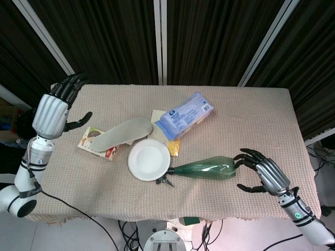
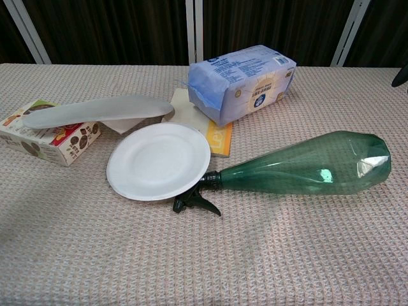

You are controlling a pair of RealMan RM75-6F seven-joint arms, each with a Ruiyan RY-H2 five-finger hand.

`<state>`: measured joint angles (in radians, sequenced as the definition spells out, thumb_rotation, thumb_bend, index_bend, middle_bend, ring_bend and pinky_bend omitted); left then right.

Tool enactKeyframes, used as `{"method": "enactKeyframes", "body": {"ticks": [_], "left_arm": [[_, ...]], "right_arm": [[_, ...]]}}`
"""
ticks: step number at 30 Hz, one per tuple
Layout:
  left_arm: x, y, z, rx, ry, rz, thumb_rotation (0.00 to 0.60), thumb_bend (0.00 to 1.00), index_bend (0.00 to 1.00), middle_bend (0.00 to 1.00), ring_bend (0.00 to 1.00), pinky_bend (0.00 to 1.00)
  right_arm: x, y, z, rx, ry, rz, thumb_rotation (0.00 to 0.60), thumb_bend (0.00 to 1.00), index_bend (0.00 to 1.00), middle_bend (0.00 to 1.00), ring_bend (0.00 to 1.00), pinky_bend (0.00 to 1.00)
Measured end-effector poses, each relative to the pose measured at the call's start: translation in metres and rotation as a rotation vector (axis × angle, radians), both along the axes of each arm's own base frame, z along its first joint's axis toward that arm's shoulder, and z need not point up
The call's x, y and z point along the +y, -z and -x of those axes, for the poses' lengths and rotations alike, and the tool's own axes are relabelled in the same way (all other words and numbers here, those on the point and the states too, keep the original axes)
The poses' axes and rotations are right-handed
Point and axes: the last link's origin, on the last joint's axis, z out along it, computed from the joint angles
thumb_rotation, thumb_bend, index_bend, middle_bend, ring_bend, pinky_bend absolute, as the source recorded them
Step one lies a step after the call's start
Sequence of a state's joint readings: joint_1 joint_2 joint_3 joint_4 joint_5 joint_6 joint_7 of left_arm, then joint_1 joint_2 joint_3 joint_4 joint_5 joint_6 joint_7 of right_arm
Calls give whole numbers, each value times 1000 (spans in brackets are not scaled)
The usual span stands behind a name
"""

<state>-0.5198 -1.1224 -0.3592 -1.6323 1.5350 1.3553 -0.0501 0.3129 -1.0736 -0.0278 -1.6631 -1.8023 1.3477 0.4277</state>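
Note:
A green spray bottle lies on its side, its dark trigger head by a white plate. My right hand hovers just right of the bottle's base, fingers spread and curved, holding nothing; in the chest view only a dark fingertip shows at the right edge. My left hand is raised over the table's far left corner, fingers apart and empty, near a snack box with a grey insole lying across it.
A blue tissue pack rests on a yellow book behind the plate. The beige cloth-covered table ends at dark curtains behind. A cable hangs off the front left edge.

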Motion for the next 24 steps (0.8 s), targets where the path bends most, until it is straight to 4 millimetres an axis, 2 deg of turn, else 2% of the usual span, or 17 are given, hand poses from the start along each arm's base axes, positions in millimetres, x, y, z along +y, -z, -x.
{"method": "enactKeyframes", "body": {"ticks": [4, 10, 13, 15, 18, 21, 24], "left_arm": [[4, 2, 6, 12, -27, 11, 600, 227, 109, 74, 97, 262], [3, 10, 25, -7, -83, 58, 600, 221, 135, 75, 97, 262], [-3, 18, 38, -37, -115, 103, 600, 189, 193, 147, 138, 284], [-8, 26, 48, -72, -135, 139, 600, 161, 249, 233, 197, 350], [-16, 44, 58, -152, -153, 208, 600, 119, 338, 362, 312, 553], [-26, 66, 66, -255, -158, 303, 600, 26, 443, 504, 447, 737], [-39, 98, 71, -351, -155, 432, 599, 0, 622, 748, 681, 894]], "right_arm": [[1, -3, 3, -21, 22, -7, 600, 139, 420, 263, 120, 188], [8, -17, 18, -36, 91, -10, 600, 145, 420, 260, 121, 188], [15, -27, 28, -59, 134, -10, 600, 148, 420, 260, 121, 188], [21, -36, 34, -87, 161, -5, 600, 148, 420, 260, 121, 188], [31, -50, 43, -132, 195, 16, 600, 148, 420, 261, 121, 188], [42, -62, 50, -162, 216, 40, 600, 149, 420, 261, 121, 188], [48, -66, 51, -175, 220, 38, 600, 149, 420, 261, 120, 188]]}}
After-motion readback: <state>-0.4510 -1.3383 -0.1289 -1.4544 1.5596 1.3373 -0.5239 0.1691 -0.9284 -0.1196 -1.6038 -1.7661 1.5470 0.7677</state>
